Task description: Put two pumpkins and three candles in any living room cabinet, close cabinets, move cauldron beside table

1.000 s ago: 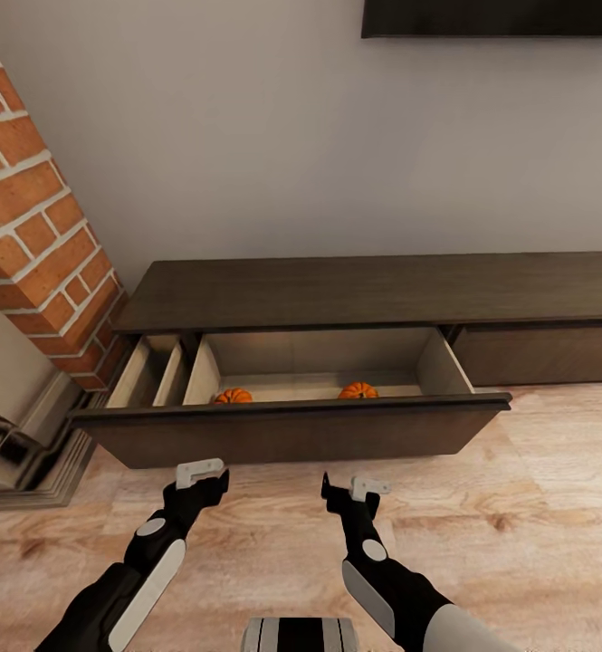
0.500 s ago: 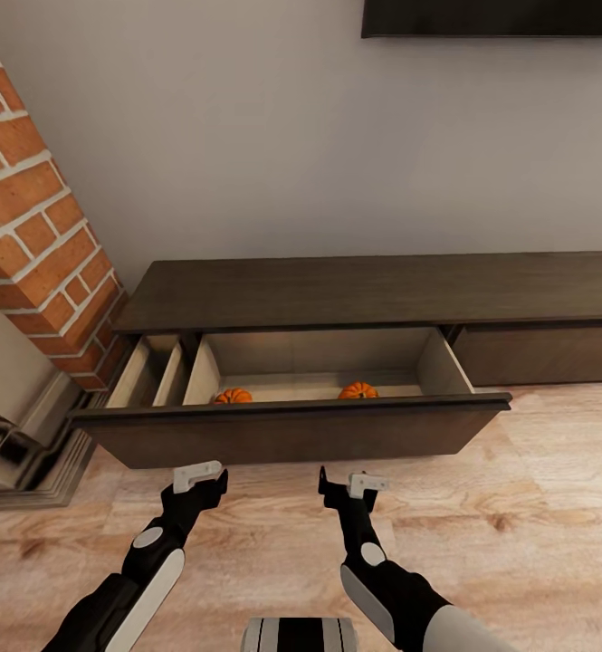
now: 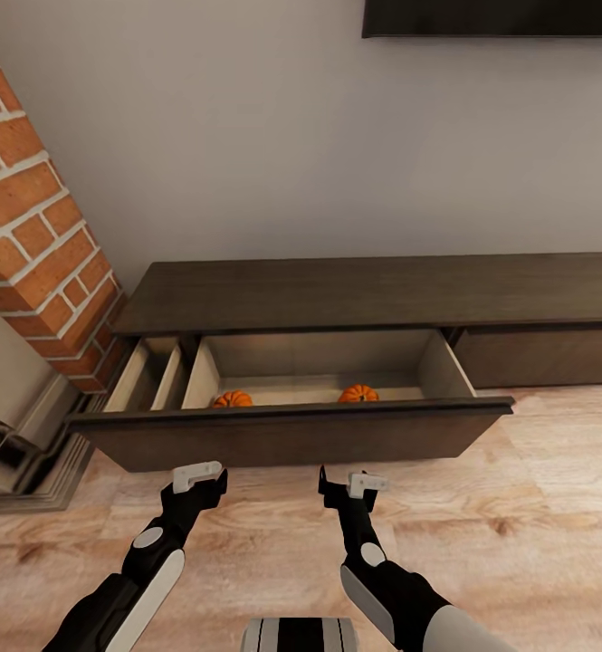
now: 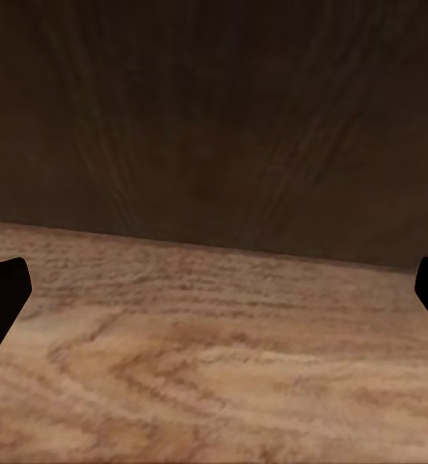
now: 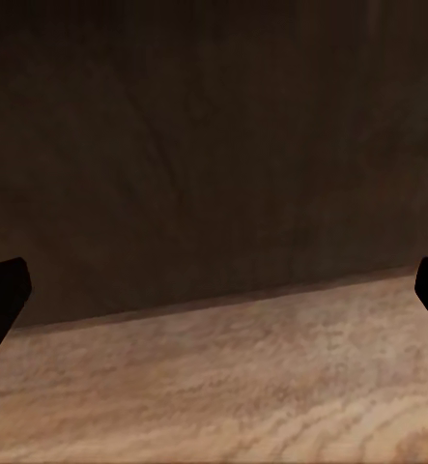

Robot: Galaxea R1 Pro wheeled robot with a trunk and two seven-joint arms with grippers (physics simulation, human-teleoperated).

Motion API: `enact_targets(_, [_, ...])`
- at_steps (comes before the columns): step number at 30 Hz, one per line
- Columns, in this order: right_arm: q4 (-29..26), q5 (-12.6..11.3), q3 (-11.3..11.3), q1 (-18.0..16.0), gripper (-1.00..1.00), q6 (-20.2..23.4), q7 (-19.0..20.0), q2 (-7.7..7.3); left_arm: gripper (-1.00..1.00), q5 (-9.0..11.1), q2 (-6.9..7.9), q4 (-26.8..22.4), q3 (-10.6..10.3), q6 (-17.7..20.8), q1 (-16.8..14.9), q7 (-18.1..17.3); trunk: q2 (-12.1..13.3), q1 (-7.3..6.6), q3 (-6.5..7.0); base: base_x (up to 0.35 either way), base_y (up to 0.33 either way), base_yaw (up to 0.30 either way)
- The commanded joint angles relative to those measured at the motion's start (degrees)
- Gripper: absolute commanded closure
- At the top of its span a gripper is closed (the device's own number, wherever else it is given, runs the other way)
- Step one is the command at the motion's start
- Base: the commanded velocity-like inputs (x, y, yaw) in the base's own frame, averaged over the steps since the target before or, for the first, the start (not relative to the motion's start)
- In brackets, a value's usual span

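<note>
Both pumpkins [image 3: 233,398] sat in the open drawer [image 3: 291,435], and the empty, wide-open left gripper [image 3: 197,474] and right gripper [image 3: 355,482] probably needed to push it shut.

The open drawer's dark front panel [image 3: 291,433] hides the lower halves of both pumpkins, the left one [image 3: 233,398] and the right one [image 3: 358,393], and most of the drawer floor. The cabinet [image 3: 382,290] runs off the picture's right edge. A black panel on the wall [image 3: 495,16] is cut off at the top edge. The brick column [image 3: 29,235] is cut off at the left. In each wrist view only the dark fingertips [image 4: 1,295] [image 5: 1,290] show, at the picture's sides.
</note>
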Motion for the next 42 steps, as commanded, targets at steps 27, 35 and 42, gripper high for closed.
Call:
enact_targets(27, [0.0, -0.6, 0.5, -0.1, -1.0, -0.3, -0.3, -0.04, -1.0, 0.4, 0.07, 0.0, -0.1, 0.1, 0.0, 0.4, 0.0, 0.0, -0.04, 0.055, 0.01, 0.0])
enact_targets(35, [0.0, -0.6, 0.5, -0.1, -1.0, -0.3, -0.3, -0.04, -1.0, 0.4, 0.07, 0.0, -0.1, 0.1, 0.0, 0.4, 0.0, 0.0, -0.04, 0.075, 0.0, 0.0])
enact_targets(42, [0.0, -0.6, 0.5, -0.1, -1.0, -0.3, -0.4, -0.04, -1.0, 0.3, 0.07, 0.0, -0.1, 0.1, 0.0, 0.5, 0.0, 0.0, -0.04, 0.075, 0.0, 0.0])
